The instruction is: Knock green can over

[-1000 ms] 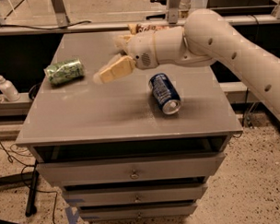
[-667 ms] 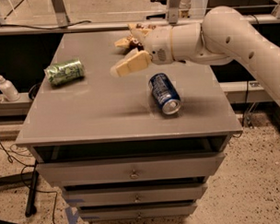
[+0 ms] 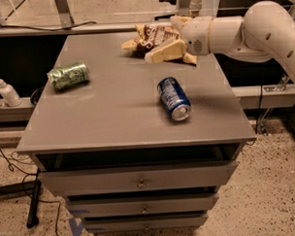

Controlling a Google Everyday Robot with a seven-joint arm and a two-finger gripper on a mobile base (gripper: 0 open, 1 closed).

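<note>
Drawn back from the middle of the tabletop (image 3: 113,121), the gripper (image 3: 167,50) now hangs at the far edge, low over a crumpled snack bag (image 3: 152,36). It is open, and nothing shows as held in it.

Nearest the camera, the top drawer (image 3: 134,157) stands slightly ajar beneath the table's front edge. Anything pushed off the front would likely drop past it to the floor.

Behind it, the blue can (image 3: 174,98) lies on its side right of centre, between the gripper and the front edge of the table. A low sweep toward the camera would probably clip it and set it rolling.

Further back, the green can (image 3: 68,76) already lies on its side near the left edge, well apart from the gripper, so the task looks done. Another nudge could roll it off that edge.

At the back, the gripper sits so close to the bag that a careless move may drag it along.
</note>
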